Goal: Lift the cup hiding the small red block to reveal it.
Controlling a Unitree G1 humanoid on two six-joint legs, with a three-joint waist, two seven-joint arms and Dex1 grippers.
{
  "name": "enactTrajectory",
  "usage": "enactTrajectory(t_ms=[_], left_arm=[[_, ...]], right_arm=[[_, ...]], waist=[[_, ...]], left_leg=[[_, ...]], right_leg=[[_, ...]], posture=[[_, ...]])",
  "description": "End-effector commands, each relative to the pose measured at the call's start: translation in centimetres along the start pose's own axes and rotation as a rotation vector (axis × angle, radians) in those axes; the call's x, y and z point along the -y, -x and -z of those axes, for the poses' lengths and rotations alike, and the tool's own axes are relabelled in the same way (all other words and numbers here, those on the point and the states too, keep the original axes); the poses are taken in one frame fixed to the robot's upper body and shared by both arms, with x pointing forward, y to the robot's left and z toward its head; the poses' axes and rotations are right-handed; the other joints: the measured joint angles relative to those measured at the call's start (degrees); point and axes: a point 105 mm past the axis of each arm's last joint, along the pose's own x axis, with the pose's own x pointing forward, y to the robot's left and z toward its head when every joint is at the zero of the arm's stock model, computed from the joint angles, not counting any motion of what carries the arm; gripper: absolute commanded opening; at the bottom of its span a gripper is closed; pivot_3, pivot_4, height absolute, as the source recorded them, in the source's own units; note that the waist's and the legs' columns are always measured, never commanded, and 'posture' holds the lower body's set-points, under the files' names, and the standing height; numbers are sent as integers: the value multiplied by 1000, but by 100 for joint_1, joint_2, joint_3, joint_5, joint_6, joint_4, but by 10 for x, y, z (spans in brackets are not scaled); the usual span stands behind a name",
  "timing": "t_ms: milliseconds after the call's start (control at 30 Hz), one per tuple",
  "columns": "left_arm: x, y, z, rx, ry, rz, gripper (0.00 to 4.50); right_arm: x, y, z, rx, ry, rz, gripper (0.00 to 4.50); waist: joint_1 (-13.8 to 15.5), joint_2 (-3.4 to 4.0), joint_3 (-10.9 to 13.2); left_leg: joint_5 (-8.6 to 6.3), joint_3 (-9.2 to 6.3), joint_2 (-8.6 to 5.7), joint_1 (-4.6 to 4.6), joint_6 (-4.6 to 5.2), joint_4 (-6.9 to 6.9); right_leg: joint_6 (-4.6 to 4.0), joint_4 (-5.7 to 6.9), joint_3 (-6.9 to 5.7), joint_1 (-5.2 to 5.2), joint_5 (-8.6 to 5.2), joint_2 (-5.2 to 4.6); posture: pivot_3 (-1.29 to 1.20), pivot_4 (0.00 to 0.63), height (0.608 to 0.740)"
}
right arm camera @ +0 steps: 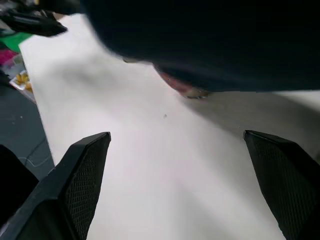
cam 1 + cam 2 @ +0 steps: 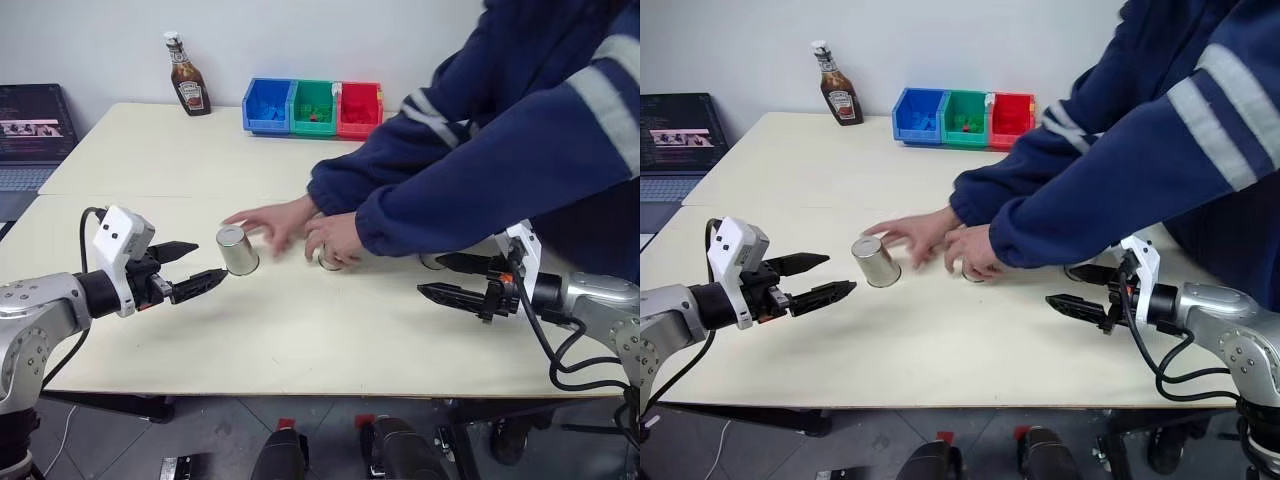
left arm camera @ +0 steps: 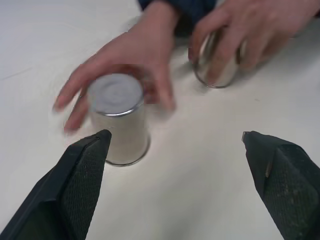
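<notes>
Head views: I have both arms hovering over the table (image 2: 300, 330) while a person leans in from my right, both hands on the cups. One cup (image 2: 237, 249) stands upside down just off my left claw (image 2: 190, 268); the person's fingers touch its far side. A second cup (image 2: 328, 260) sits under the person's other hand (image 2: 335, 238). A rim at the sleeve's edge, near my right claw (image 2: 447, 278), may be a third cup; I cannot confirm it. Both claws are spread wide and hold nothing. The small red block is not visible; I judge it is under one of the cups, and I cannot tell which.

Left wrist view: the near cup stands between my fingers (image 3: 82, 185), closer to one; the person's hand (image 3: 131, 65) is blurred behind it, the second cup gripped beyond.

Right wrist view: the fingers (image 1: 75, 180) are wide apart over bare table, a dark sleeve (image 1: 210, 45) ahead.

Step in hand, my judgement: wait. I should hold both claws clear until the hands leave, track which cup hides the block, then close on that cup's wall and lift straight up.

Count: cups, two certain, possibly three; storage bins (image 2: 313, 106) at the far edge, three; sauce bottle (image 2: 187, 77), one.
</notes>
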Motion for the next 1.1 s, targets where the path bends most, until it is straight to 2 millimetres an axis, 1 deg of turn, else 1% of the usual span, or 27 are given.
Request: enactTrajectory(t_ms=[33, 200, 333, 433, 600, 933, 1000, 1033, 1100], left_arm=[[-9, 3, -2, 65, -37, -97, 4500], [-9, -14, 6, 114, -38, -142, 4500], [-12, -27, 6, 158, -28, -180, 4500], [-11, -34, 7, 170, -23, -179, 4500], [-5, -54, 13, 181, -15, -157, 4500], [-17, -83, 17, 208, -25, -207, 4500], [-17, -87, 16, 220, -26, -199, 4124], [-16, -88, 16, 223, -25, -192, 4033], [-15, -90, 16, 226, -24, -186, 3642]], right_arm=[[-22, -5, -16, 40, 50, -90, 4496], [-41, -10, -25, 64, 87, -188, 4496], [-48, -12, -30, 73, 127, -223, 4496], [-49, -12, -30, 72, 153, -227, 4496], [-46, -13, -32, 71, 215, -213, 4496], [-41, -11, -35, 76, 234, -173, 4496], [-40, -11, -35, 77, 233, -167, 4500], [-40, -10, -35, 75, 233, -163, 4500], [-39, -10, -35, 74, 234, -157, 4500]], waist=[[1, 0, 0], [3, -8, -5], [15, -9, -6], [14, -13, -8], [15, -14, -9], [21, -14, -10], [20, -14, -10], [20, -14, -10], [18, -14, -10]], left_leg=[[0, -1, 0, -1, 0, 0], [0, -2, -1, -1, 0, 3], [0, -4, -2, 0, 0, 8], [0, -4, -2, -2, 0, 11], [0, -4, -3, -2, 0, 11], [0, -6, -3, -2, 0, 16], [0, -6, -4, -4, 0, 17], [0, -6, -4, -5, 0, 17], [0, -6, -3, -5, 0, 17]], right_leg=[[0, -1, -1, 0, 0, -1], [2, -2, -2, 5, 2, -2], [4, 0, -5, 9, 3, -3], [6, -2, -5, 9, 5, -3], [6, -1, -4, 9, 5, -3], [3, 2, -6, 12, 9, -3], [-1, 0, -6, 11, 13, -3], [-3, 0, -6, 11, 14, -4], [-3, 0, -6, 11, 14, -4]], posture=[[0, 150, 740], [0, 150, 740], [0, 150, 740], [0, 150, 740], [0, 150, 740], [0, 150, 740], [0, 150, 740], [0, 150, 740], [0, 150, 740]])
